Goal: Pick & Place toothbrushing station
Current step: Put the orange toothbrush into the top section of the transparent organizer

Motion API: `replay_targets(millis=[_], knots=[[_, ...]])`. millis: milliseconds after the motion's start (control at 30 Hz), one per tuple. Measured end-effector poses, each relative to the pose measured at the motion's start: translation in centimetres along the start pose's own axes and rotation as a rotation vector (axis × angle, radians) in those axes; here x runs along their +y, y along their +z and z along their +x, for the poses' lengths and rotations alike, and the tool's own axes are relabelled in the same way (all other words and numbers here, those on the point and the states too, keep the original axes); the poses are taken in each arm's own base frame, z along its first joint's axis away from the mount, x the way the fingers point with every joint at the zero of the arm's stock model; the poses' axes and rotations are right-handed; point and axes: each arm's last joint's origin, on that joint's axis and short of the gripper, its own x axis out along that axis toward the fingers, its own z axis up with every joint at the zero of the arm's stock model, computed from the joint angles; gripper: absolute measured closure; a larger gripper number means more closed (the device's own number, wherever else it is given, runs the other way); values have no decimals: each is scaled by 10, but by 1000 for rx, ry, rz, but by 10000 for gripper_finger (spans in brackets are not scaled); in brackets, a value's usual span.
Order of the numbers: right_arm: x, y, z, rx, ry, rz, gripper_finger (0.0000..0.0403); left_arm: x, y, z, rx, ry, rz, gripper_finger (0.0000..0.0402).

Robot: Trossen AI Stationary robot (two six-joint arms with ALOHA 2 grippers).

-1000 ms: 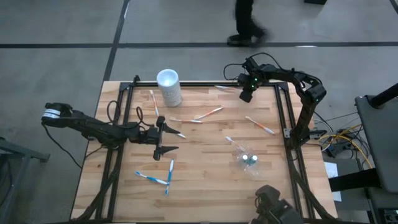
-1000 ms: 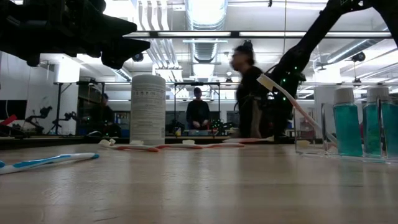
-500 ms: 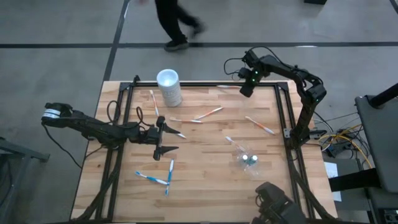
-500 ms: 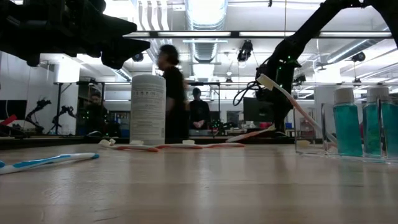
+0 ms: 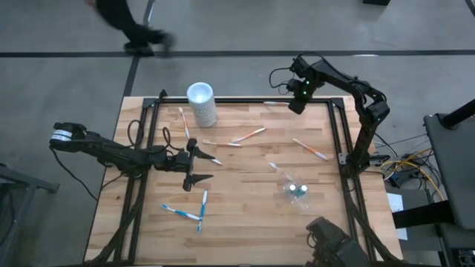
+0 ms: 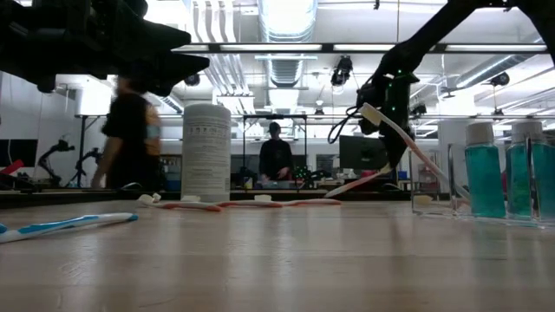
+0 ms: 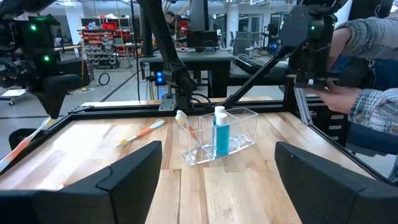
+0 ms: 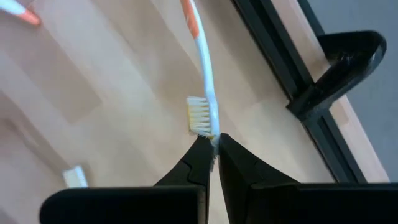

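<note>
My right gripper (image 5: 296,106) hangs at the table's far edge, pointing down, shut on an orange-and-white toothbrush (image 8: 204,68). The see-through cup (image 5: 295,189) stands near the table's right side with blue bottles and one leaning toothbrush (image 7: 188,127) in it. My left gripper (image 5: 208,166) waits open and level over the table's left middle, touching nothing. Loose orange-and-white toothbrushes (image 5: 249,136) and blue-and-white ones (image 5: 182,213) lie flat on the wood. My right gripper pinches the toothbrush's head end (image 8: 214,138), just past the bristles (image 8: 199,116), between its two fingertips. The fingers come from above. The toothbrush hangs slanting below them, handle (image 7: 22,144) downward; whether its lower end rests on the table I cannot tell.
A tall opaque white cup (image 5: 202,104) stands at the far left. A black frame rail (image 5: 237,99) runs along the table's edges. A person's hands (image 7: 348,68) show beyond the near edge, and another person (image 5: 133,30) walks behind the table.
My right gripper has risen at the far edge, staying shut. The toothbrush's head end has come up with it, so the brush has tipped from lying flat to slanting. A person behind the table has walked toward the left.
</note>
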Motion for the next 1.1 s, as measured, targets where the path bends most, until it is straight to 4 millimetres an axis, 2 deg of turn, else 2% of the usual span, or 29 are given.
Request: replay_targets(millis=[333, 600, 1100], knots=[[4, -6, -13, 91, 34, 6, 390, 0, 0, 0, 0, 0, 0, 83], [8, -9, -13, 132, 51, 38, 390, 0, 0, 0, 0, 0, 0, 83], [32, -11, -9, 215, 65, 85, 390, 0, 0, 0, 0, 0, 0, 83]])
